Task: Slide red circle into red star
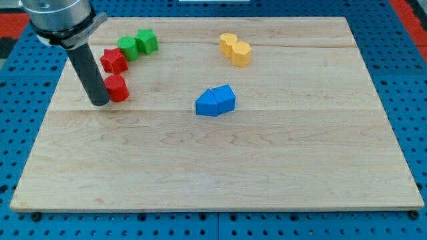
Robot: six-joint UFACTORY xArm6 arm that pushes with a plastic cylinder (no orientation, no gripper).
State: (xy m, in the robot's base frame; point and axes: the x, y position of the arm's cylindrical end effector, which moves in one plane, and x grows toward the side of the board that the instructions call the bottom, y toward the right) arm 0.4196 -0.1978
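Note:
The red circle (118, 88) lies on the wooden board near the view's upper left. The red star (113, 61) sits just above it, a small gap apart. My tip (100, 103) rests on the board right against the circle's left side, slightly below its middle. The dark rod rises from there up and to the left, out of the view's top.
Two green blocks (137, 45) touch each other just right of the star. Two yellow blocks (235, 49) sit at the top centre. Two blue blocks (216, 101) sit near the middle. The board's left edge (41, 120) is close to my tip.

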